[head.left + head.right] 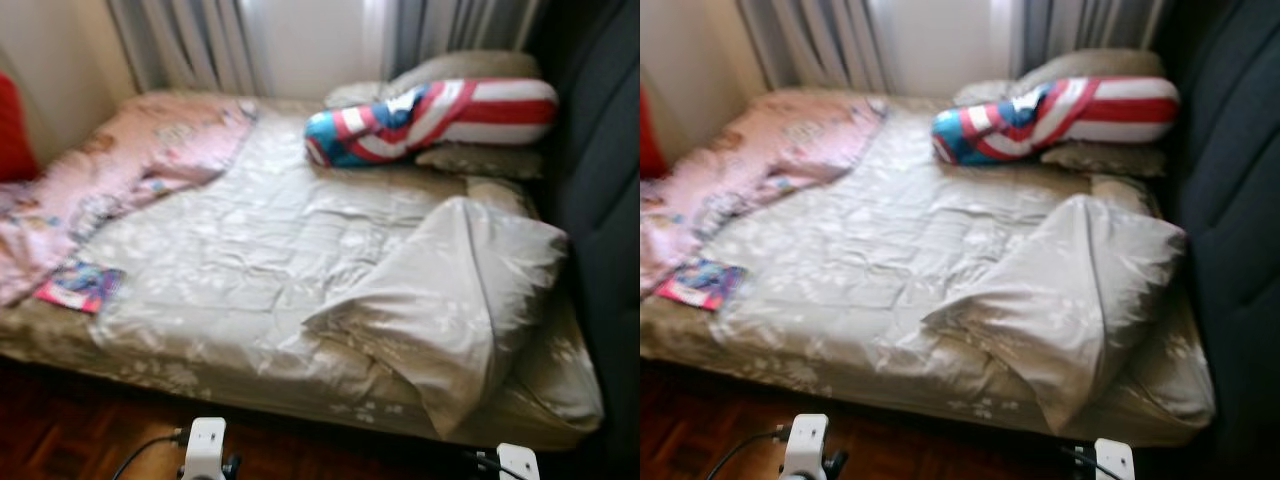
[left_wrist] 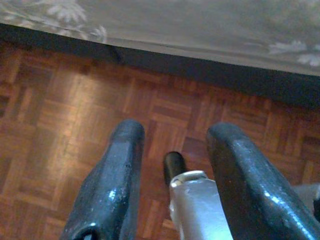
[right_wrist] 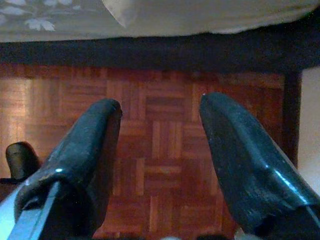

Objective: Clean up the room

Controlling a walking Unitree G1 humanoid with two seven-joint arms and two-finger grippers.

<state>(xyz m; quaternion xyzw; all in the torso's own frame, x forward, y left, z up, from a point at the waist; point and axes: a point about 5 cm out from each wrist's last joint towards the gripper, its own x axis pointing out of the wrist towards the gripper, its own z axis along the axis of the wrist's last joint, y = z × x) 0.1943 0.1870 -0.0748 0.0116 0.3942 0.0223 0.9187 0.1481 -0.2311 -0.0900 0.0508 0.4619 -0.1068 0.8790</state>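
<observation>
**Unmade bed, both grippers low over the parquet**

Here the bed (image 1: 60, 345) carries a rumpled grey floral duvet (image 1: 300, 260), its near right corner folded back on itself. A pink blanket (image 1: 120, 170) lies crumpled along the duvet's left side, with a small colourful book (image 1: 78, 284) just below it at the bed's edge. A stars-and-stripes bolster (image 1: 430, 120) rests across grey pillows (image 1: 480, 160) beyond the duvet. In the wrist views the left gripper (image 2: 172, 150) and right gripper (image 3: 160, 130) hang spread and empty over the parquet floor (image 2: 60, 115) beside the bed's edge.

Rumpled grey quilt (image 1: 300, 250) across bed (image 1: 60, 345)
</observation>
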